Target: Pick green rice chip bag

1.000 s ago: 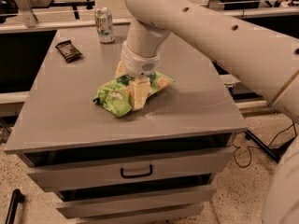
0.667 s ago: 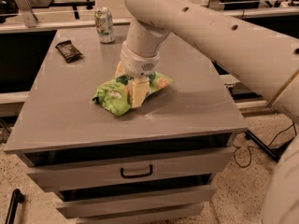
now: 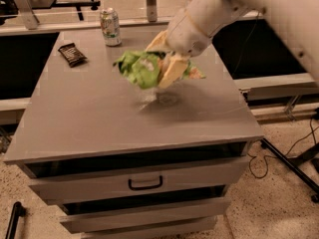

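Note:
The green rice chip bag is a crinkly light-green pouch. It hangs in the air above the middle of the grey cabinet top, with its shadow on the surface below. My gripper comes down from the upper right on a thick white arm. Its cream fingers are shut on the right part of the bag. The bag's far end pokes out to the right of the fingers.
A pale green drink can stands at the back of the top. A small dark brown wrapped bar lies at the back left. Drawers with a black handle sit below the front edge. Cables lie on the floor at the right.
The bag lay on the cabinet top with the gripper down on it. Now the gripper has risen and the bag is lifted off the surface with it.

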Robot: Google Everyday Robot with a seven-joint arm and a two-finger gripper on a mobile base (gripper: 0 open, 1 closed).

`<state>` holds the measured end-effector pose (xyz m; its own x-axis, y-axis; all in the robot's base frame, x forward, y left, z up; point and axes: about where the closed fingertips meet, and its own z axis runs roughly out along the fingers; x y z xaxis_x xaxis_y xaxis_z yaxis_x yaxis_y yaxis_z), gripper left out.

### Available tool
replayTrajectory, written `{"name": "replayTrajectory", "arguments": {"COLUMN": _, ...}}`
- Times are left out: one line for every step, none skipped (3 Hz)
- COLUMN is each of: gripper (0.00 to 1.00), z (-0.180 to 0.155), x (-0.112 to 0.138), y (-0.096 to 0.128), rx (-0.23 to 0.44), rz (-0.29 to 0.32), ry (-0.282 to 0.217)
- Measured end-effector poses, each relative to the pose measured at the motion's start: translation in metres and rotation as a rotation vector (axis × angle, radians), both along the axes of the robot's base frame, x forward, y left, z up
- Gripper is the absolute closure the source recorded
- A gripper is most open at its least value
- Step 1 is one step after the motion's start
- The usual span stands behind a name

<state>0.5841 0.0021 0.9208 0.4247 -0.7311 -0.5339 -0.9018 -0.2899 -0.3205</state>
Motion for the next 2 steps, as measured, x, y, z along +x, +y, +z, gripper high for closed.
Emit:
{"name": "replayTrajectory", "arguments": {"gripper": 1.0, "z": 0.0718, "x": -0.0014, "y": -0.0258, "rx": 0.196, "rz": -0.034, "ry": -0.049}}
{"name": "replayTrajectory", "arguments": {"gripper": 1.0, "z": 0.0718, "x": -0.0014, "y": -0.0257, "rx": 0.196, "rz": -0.034, "ry": -0.049}}
